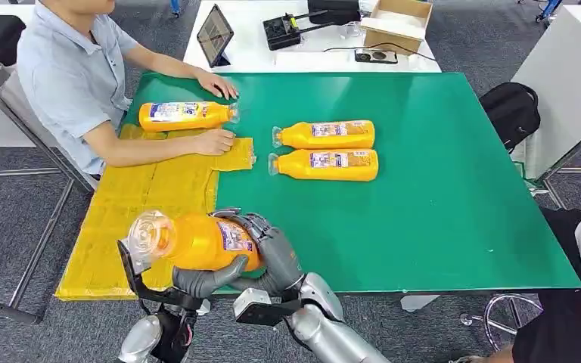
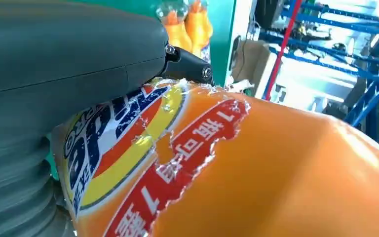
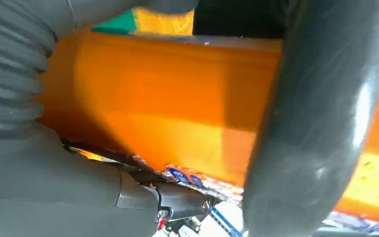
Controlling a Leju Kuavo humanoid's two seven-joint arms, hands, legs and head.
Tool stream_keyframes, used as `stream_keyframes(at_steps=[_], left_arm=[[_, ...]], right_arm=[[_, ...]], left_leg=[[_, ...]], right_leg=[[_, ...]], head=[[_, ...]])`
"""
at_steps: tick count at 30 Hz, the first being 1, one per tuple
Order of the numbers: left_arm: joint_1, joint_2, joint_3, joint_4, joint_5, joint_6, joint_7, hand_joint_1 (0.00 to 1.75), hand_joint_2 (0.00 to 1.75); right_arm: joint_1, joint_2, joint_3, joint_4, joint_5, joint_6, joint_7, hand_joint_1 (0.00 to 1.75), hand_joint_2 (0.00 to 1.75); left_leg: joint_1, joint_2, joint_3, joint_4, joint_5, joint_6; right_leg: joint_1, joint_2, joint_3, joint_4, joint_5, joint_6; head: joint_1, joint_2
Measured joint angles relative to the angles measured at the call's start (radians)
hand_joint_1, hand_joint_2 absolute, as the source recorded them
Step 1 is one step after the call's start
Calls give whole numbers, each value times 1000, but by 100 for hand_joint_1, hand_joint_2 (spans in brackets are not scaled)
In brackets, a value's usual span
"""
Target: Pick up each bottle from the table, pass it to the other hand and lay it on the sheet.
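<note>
An orange bottle [image 1: 197, 240] with a clear cap hangs on its side above the near left corner of the green table [image 1: 439, 197], over the edge of the yellow sheet [image 1: 151, 197]. My left hand [image 1: 206, 280] holds it from below, thumb under its body. My right hand [image 1: 272, 249] wraps its base end. The left wrist view has the bottle's torn label [image 2: 143, 163] close up under the thumb [image 2: 69, 44]. In the right wrist view a dark finger [image 3: 316, 123] crosses the bottle [image 3: 163, 108]. Two more bottles [image 1: 325, 134] [image 1: 325, 164] lie side by side mid-table.
A person sits at the far left, one hand [image 1: 215, 141] on the sheet, the other [image 1: 218, 83] by a third bottle [image 1: 185, 116] lying at the sheet's far edge. A white table behind carries a tablet [image 1: 215, 34], a box and cables. A black bag [image 1: 511, 110] stands to the right.
</note>
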Motion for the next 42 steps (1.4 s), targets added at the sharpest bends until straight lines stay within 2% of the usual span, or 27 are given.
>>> stream_keyframes(at_steps=[5, 9, 13, 21, 26, 30, 38, 42], left_arm=[[-33, -9, 3, 11, -1, 120, 62, 175, 175], [-113, -6, 35, 87, 31, 154, 97, 175, 175], [-189, -13, 101, 177, 47, 275, 113, 175, 175], [-343, 4, 159, 299, -109, 412, 71, 175, 175], [-446, 25, 170, 370, -212, 433, 87, 175, 175], [-523, 47, 142, 435, -490, 550, 87, 175, 175], [-536, 50, 134, 443, -534, 557, 99, 175, 175], [-599, 79, 78, 498, -773, 518, 195, 175, 175]], right_arm=[[1, -1, 26, -5, 15, -93, 0, 0, 0], [0, -3, 89, -30, -34, -180, 0, 0, 0], [-4, 1, 174, -82, -55, -236, 0, 0, 0], [-5, 2, 223, -159, -47, -248, 0, 0, 0], [-4, -2, 223, -206, -87, -249, 0, 0, 0], [-4, -11, 229, -240, -105, -250, 0, 0, 0], [-4, -12, 230, -245, -106, -250, 0, 0, 0], [-2, -23, 231, -284, -105, -250, 0, 0, 0]], left_leg=[[0, 0, 0, 0, 0, 0], [0, 0, 0, 0, 0, 0], [1, 0, 0, 0, 1, -1], [1, -1, -2, 0, 3, -1], [0, -1, -1, 0, 3, -1], [1, -1, -1, 0, 3, -1], [1, -1, -1, 0, 3, -1], [1, -2, -1, 0, 3, -1]], right_leg=[[0, 0, 0, 0, 0, 0], [0, 0, 0, 0, 1, 1], [1, 0, -1, 1, 1, 1], [0, -1, 0, 1, 1, 1], [0, -1, -1, 1, 1, 1], [0, -1, -1, 1, 1, 1], [0, -1, -1, 1, 1, 1], [0, -1, -1, 1, 1, 1]], head=[[1, 0], [0, 0], [0, 0], [1, 0], [0, 0], [0, 0], [0, 0], [1, 0]])
